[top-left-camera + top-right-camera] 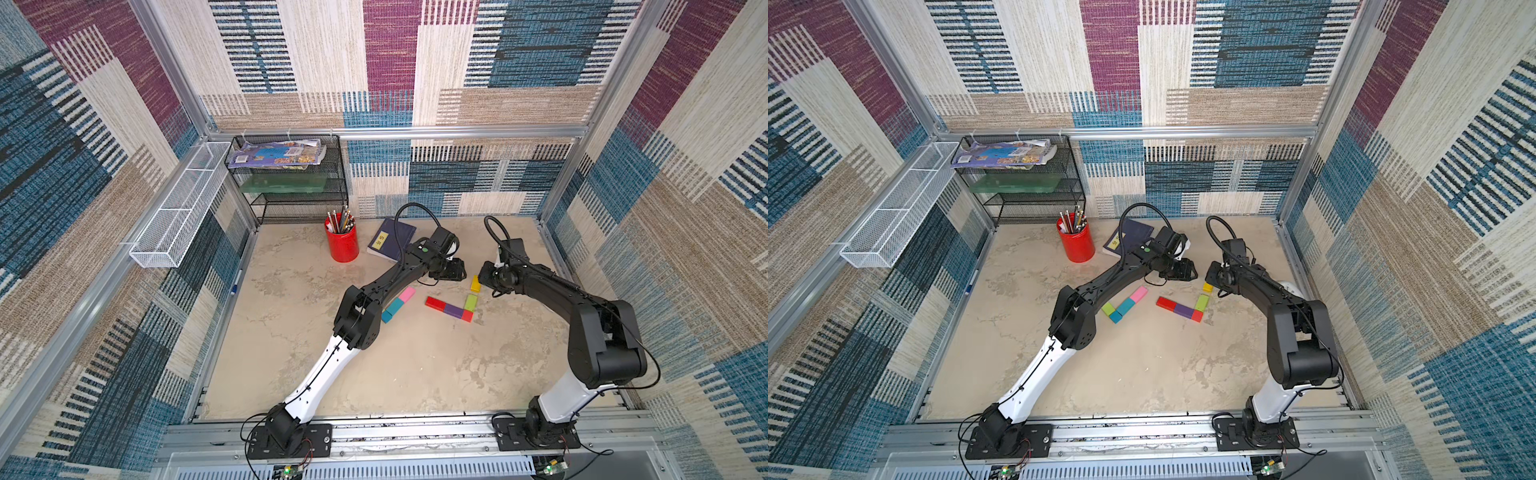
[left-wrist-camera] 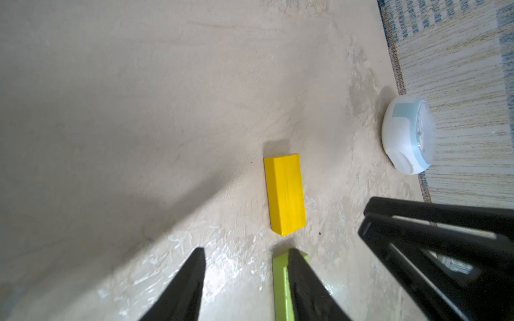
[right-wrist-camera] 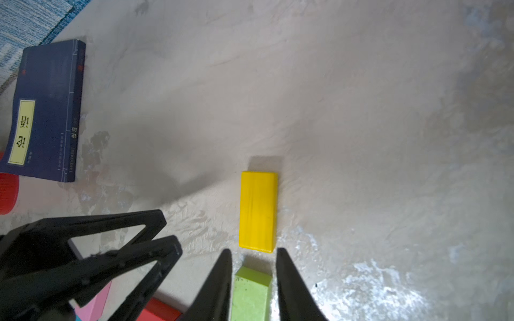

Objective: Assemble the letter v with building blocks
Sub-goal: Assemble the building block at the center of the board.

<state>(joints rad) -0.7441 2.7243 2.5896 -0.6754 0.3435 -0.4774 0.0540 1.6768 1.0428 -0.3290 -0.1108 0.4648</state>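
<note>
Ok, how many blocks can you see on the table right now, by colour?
Red blocks: 2
Lime green blocks: 2
Teal blocks: 2
Pink block: 1
Purple block: 1
Yellow block: 1
Total: 9 visible; more may be hidden.

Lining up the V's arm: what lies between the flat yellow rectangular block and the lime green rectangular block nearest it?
Only bare beige tabletop lies between the yellow block and the lime green block, seen in the right wrist view.
</note>
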